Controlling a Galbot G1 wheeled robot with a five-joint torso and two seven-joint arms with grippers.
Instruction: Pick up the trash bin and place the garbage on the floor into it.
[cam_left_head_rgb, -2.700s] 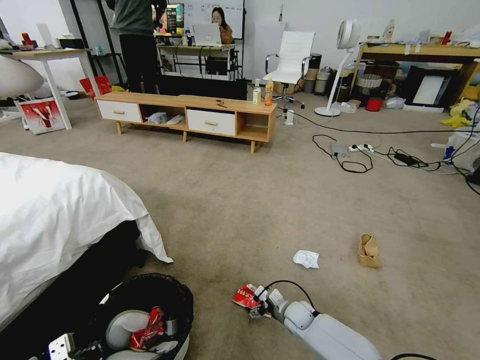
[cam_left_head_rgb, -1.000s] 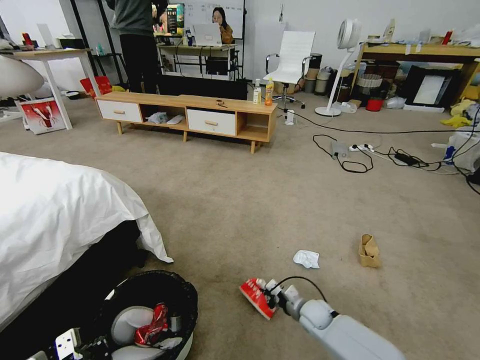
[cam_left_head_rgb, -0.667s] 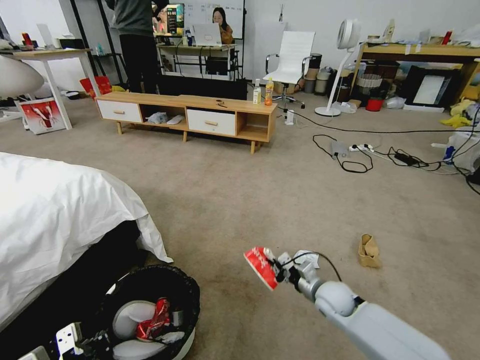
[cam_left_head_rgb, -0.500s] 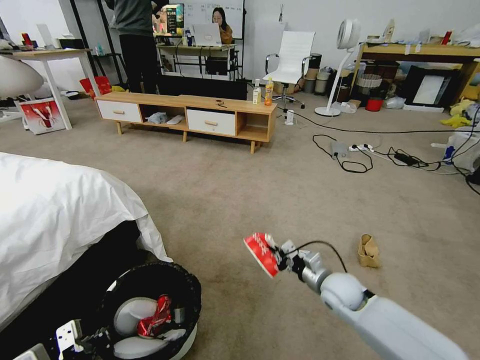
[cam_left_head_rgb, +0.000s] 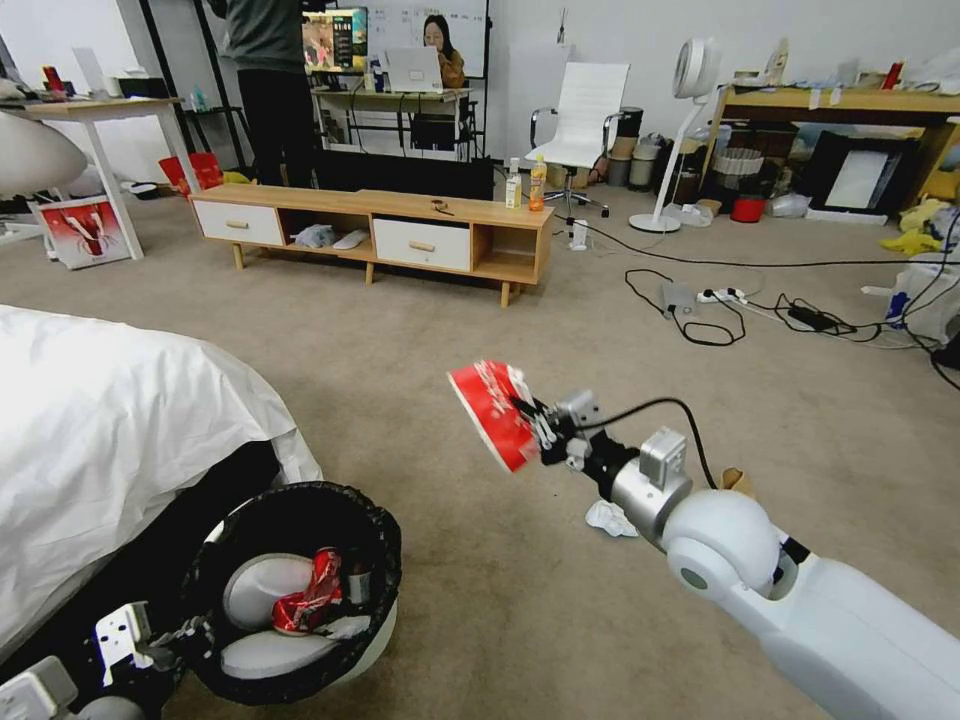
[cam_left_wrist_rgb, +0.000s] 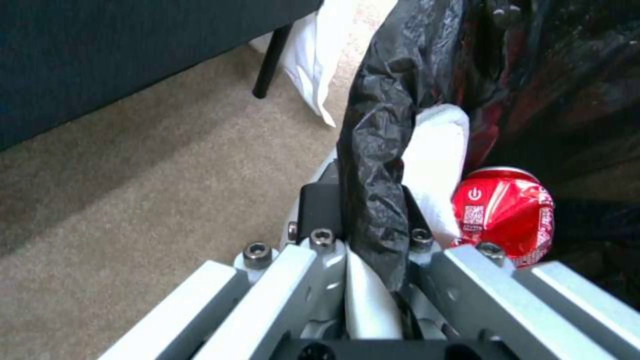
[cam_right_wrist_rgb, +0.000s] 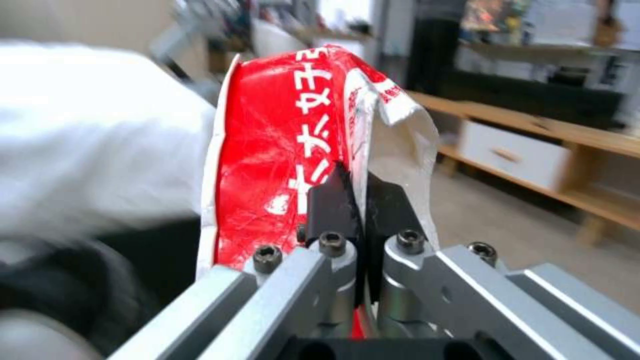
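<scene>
The trash bin (cam_left_head_rgb: 372, 655), white with a black bag over its rim, hangs tilted at lower left, off the carpet floor (cam_left_head_rgb: 480, 620). My left gripper (cam_left_head_rgb: 190, 628) is shut on its near rim; the left wrist view shows the gripper (cam_left_wrist_rgb: 370, 220) clamping the bag-covered rim (cam_left_wrist_rgb: 380, 150). A crushed red can (cam_left_head_rgb: 305, 603) lies inside the bin (cam_left_wrist_rgb: 503, 215). My right gripper (cam_left_head_rgb: 540, 430) is shut on the flattened red-white carton (cam_left_head_rgb: 488, 412), held in the air right of and above the bin; the right wrist view shows the gripper (cam_right_wrist_rgb: 357, 200) pinching the carton (cam_right_wrist_rgb: 280, 150). A white tissue (cam_left_head_rgb: 610, 518) and a brown paper box (cam_left_head_rgb: 735, 480) lie on the floor behind the right arm.
A bed with a white sheet (cam_left_head_rgb: 110, 440) stands right beside the bin on the left. A low wooden bench (cam_left_head_rgb: 380, 235) with two upright bottles (cam_left_head_rgb: 537, 185) stands farther off. Cables and a power strip (cam_left_head_rgb: 720, 300) lie on the carpet at right. Open carpet lies between.
My right gripper has lifted the carton from the floor and carried it almost straight up. The left arm has raised and tilted the bin a little.
</scene>
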